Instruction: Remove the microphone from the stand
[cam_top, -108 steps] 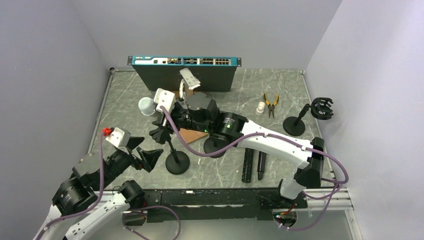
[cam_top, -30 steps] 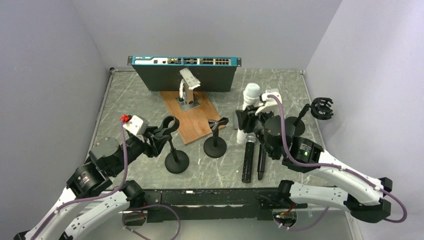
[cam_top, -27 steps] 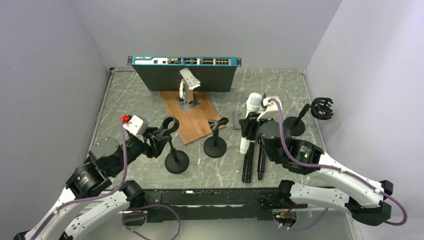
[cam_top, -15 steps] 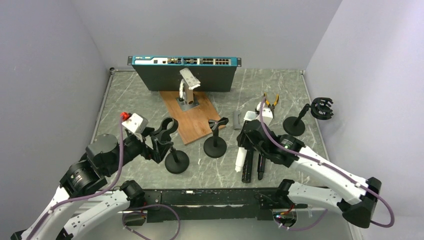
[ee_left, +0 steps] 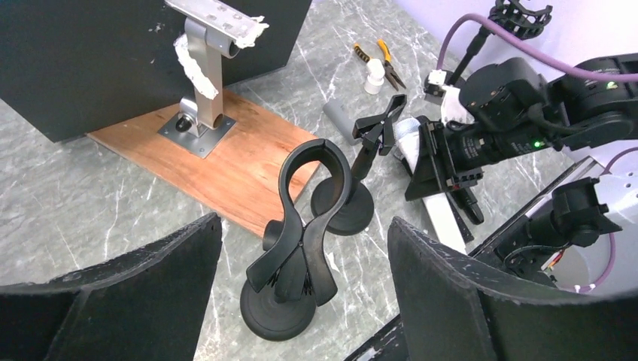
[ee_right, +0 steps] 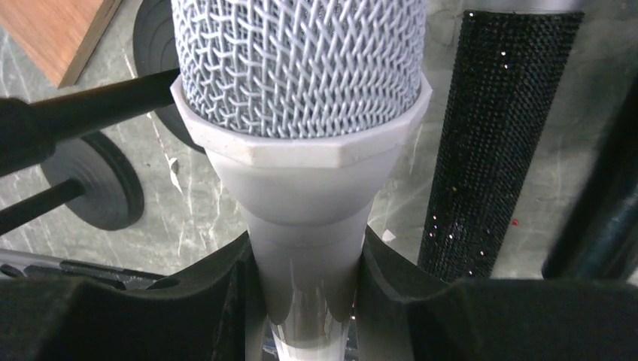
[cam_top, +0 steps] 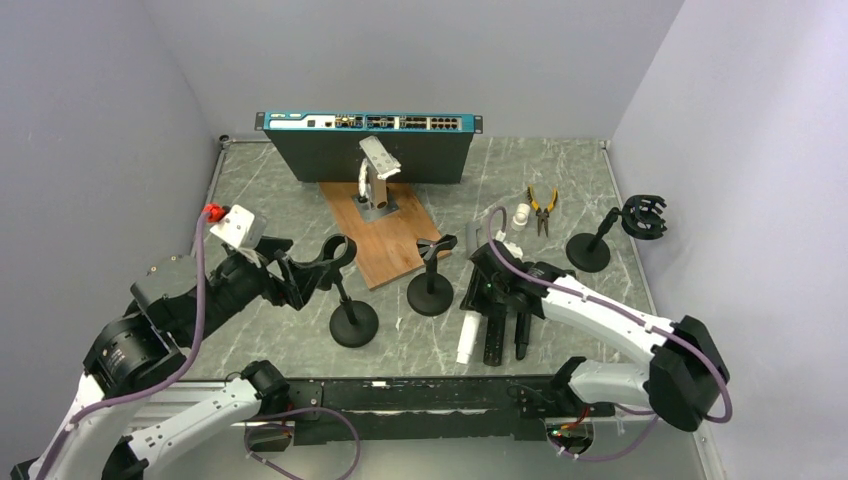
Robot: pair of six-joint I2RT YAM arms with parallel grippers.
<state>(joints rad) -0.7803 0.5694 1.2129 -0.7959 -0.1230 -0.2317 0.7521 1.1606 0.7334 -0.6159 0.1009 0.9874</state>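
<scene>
The white microphone [ee_right: 301, 75], with a silver mesh head, sits between the fingers of my right gripper [ee_right: 305, 289], which is shut on its handle. From above, the microphone [cam_top: 467, 341] points toward the near edge, low over the table, under my right gripper [cam_top: 484, 300]. The black stand [cam_top: 352, 322] with its spring clip [ee_left: 310, 177] holds nothing. My left gripper [cam_top: 297, 283] is open just left of the clip. In the left wrist view my left gripper [ee_left: 305, 226] frames the stand, with its fingers apart from it.
A black glittery microphone [ee_right: 496, 128] and a dark pen-like tool [cam_top: 522, 330] lie right of the white one. A second stand [cam_top: 430, 288], a shock-mount stand [cam_top: 600, 240], pliers [cam_top: 541, 207], a wooden board [cam_top: 385, 240] with a metal bracket [cam_top: 375, 175], and a network switch [cam_top: 365, 140] are around.
My left gripper has risen a little beside the stand clip and is starting to close. My right arm has brought the white microphone from over the left stand down low beside the black microphones.
</scene>
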